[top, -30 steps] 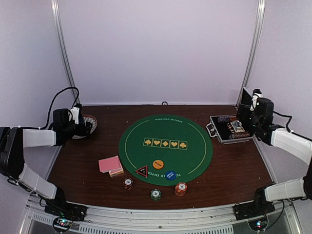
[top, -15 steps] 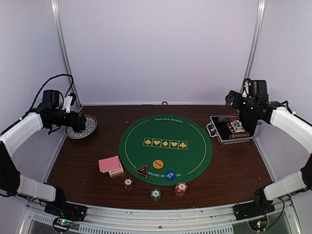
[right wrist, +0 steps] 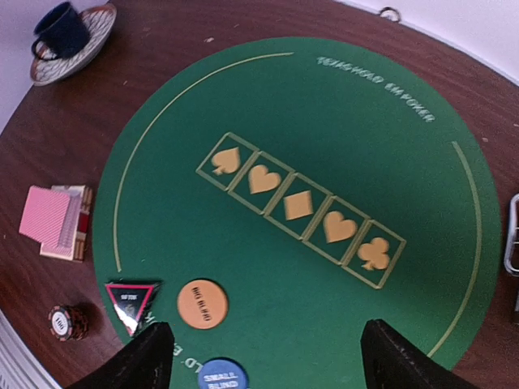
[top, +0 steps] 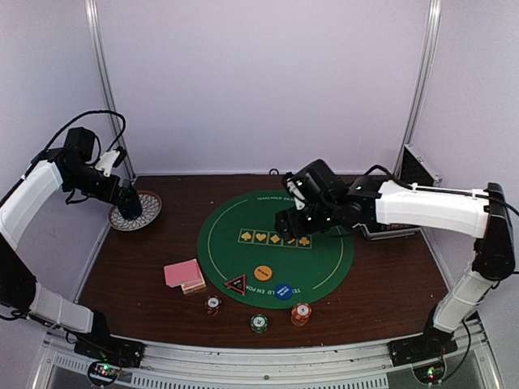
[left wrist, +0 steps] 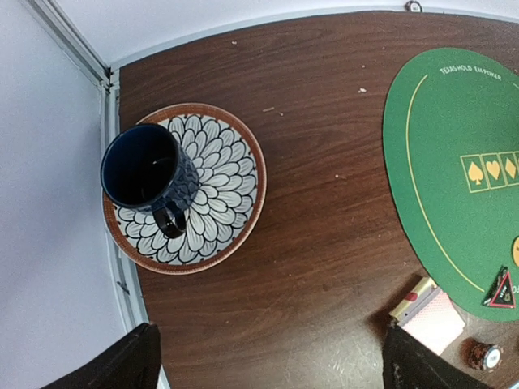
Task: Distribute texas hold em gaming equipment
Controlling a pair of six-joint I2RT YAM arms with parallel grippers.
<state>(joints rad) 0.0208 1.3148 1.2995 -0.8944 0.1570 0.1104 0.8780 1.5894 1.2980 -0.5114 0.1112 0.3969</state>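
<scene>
Three chip stacks (top: 259, 323) sit along the table's (top: 389, 300) near edge.

I read "TEXAS HOLD EM POKER" along the green mat's (right wrist: 365, 146) far rim. Near its front edge, an orange disc (right wrist: 202, 304) says "BIG BLIND" and a blue disc (right wrist: 220, 375) "SMALL BLIND".

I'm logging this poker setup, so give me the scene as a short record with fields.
cards: pink-backed deck on the wood, left of the green mat
chips: left stack, middle stack, right stack on the wood at the near edge
markers: orange disc, blue disc, triangle marker at the mat's near edge
left gripper: open, empty, raised near the mug on its plate
right gripper: open, empty, above the mat
</scene>
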